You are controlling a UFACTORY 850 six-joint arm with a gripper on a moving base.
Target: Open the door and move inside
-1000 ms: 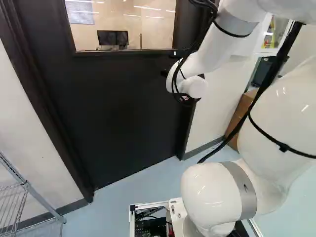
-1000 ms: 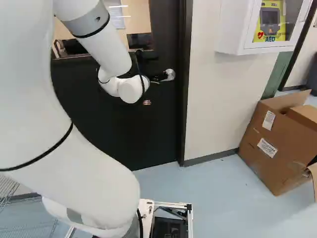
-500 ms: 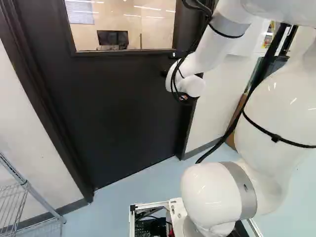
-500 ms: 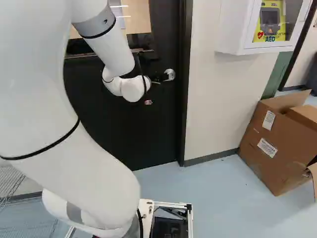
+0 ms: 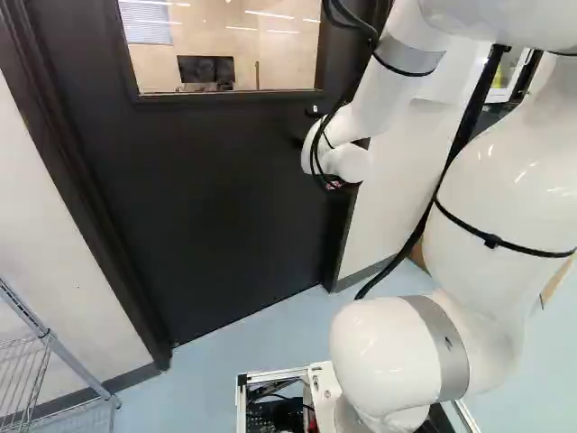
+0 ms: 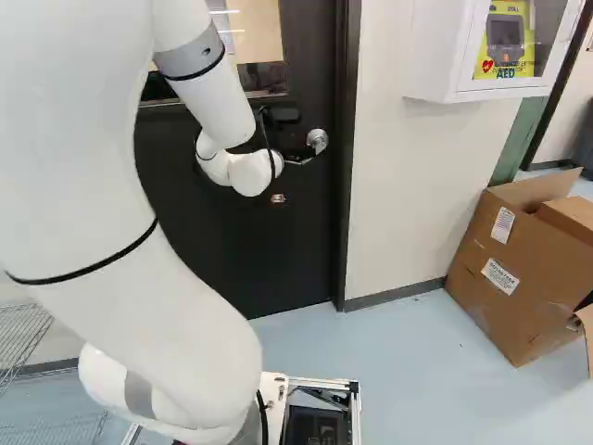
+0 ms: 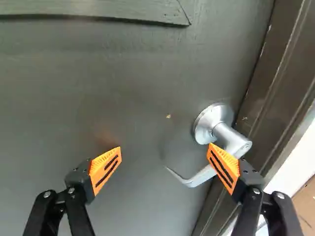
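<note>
Landmark: door handle (image 7: 208, 125), silver, lever type, mounted on the dark door (image 5: 225, 207) near its latch-side edge. Door is seen shut in the door frame (image 6: 349, 213), which runs just beside the handle. The end effector (image 6: 296, 151) is held up at handle height, close to it, reached out by the white arm (image 6: 195, 315). In the wrist view, the end effector's (image 7: 165, 149) two fingers are spread wide apart, nothing clamped. One orange pad (image 7: 224, 168) is seen overlapping the lever (image 7: 198, 178) near its hub; whether it is touched cannot be told. The lever's tip is seen between the two fingers, ahead of them; the other pad (image 7: 105, 169) is set well apart from the handle, in front of bare door.

Window (image 5: 225, 45) is set in the door higher than the handle; a monitor (image 5: 206, 70) is seen through it. In the right base view, a white wall cabinet (image 6: 445, 51) is mounted right of the handle and higher; an open cardboard box (image 6: 510, 278) is placed right of it and lower, on the floor (image 6: 398, 352). Wire rack (image 5: 77, 363) is located across the door from the handle.
</note>
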